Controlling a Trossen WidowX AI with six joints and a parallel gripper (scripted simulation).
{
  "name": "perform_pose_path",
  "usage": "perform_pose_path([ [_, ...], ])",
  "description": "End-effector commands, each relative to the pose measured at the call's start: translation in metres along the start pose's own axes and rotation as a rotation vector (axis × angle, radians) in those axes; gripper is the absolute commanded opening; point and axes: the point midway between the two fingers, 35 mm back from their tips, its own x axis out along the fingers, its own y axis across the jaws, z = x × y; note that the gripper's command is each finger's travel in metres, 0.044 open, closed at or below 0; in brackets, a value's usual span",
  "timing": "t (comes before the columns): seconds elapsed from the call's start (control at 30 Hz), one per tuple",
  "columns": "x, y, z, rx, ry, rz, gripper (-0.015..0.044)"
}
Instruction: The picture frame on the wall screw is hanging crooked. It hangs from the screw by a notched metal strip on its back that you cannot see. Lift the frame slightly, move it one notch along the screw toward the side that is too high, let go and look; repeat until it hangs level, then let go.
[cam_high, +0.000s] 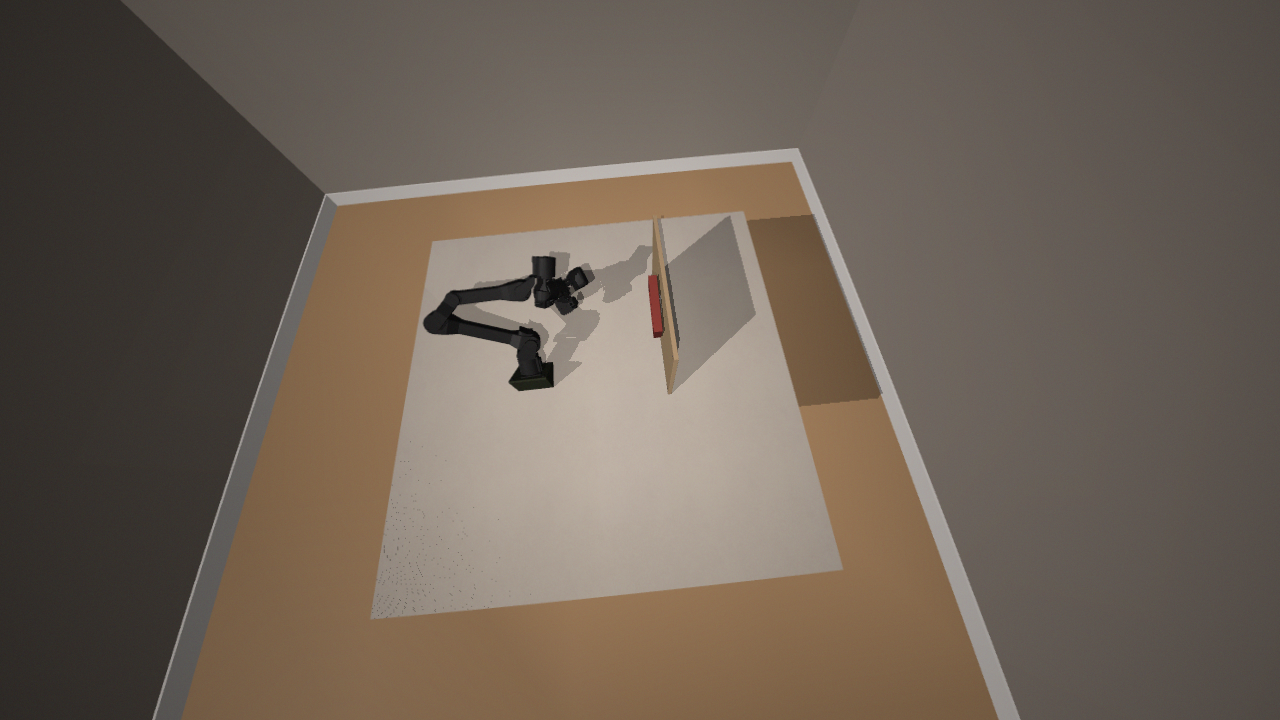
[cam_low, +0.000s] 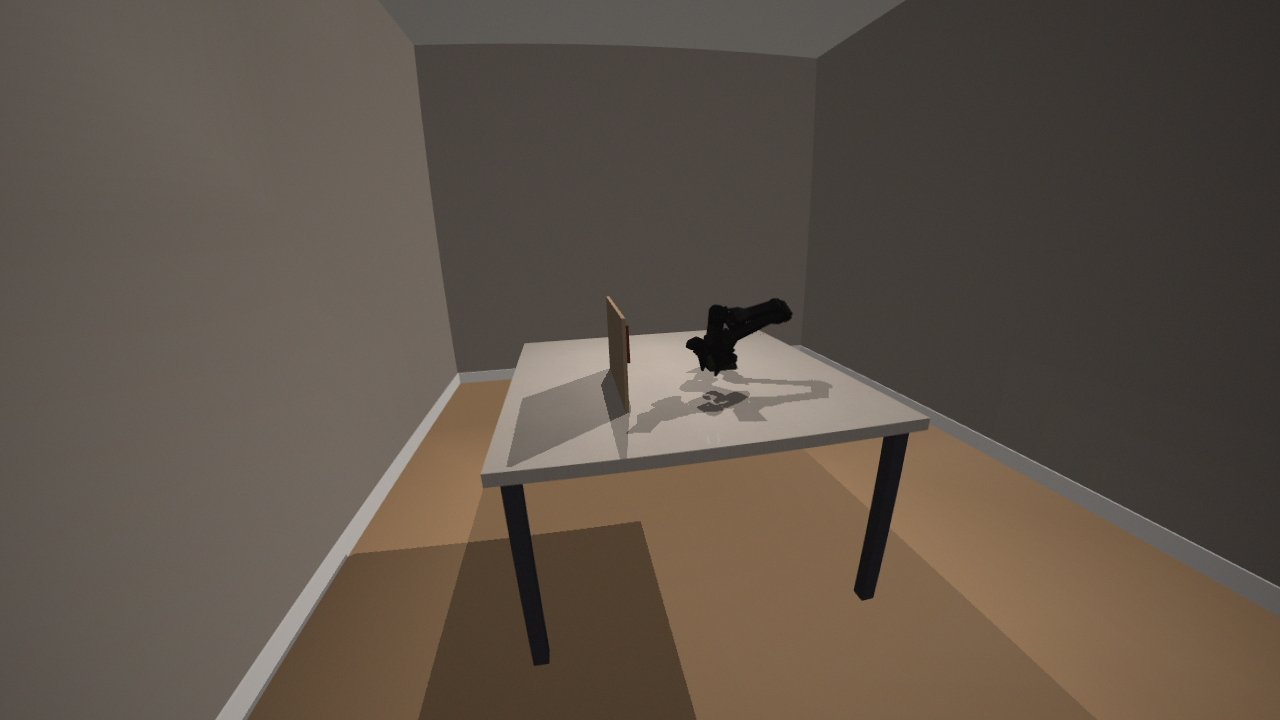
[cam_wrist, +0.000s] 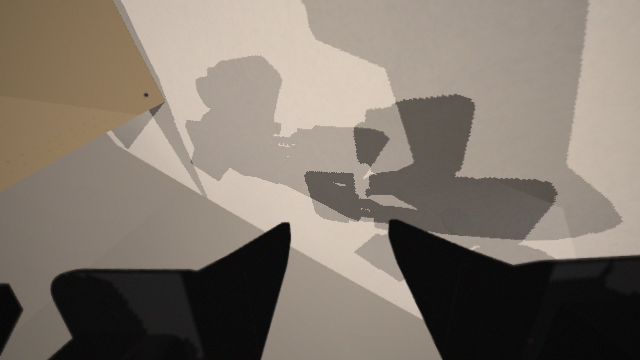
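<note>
Top view: the frame hangs on the board, right of the gripper and well apart; the fingers, parted and empty, probably need turning toward it.

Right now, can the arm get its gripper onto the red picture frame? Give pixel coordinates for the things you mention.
Probably yes: the black gripper (cam_high: 580, 291) (cam_low: 704, 358) (cam_wrist: 339, 228) is open, and nothing visible stands between it and the red rectangular frame (cam_high: 656, 307) (cam_low: 628, 343). Its reach is harder to judge.
</note>
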Motion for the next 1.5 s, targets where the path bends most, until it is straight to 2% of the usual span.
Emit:
perform_pose_path([
  [0.0, -0.020, 0.030, 0.021, 0.012, -0.078, 0.205, 0.0260],
  [0.3, -0.092, 0.085, 0.064, 0.032, -0.275, 0.695, 0.0260],
  [0.6, -0.181, 0.101, 0.090, 0.034, -0.463, 1.145, 0.0260],
  [1.47, -0.183, 0.101, 0.090, 0.034, -0.467, 1.154, 0.0260],
])
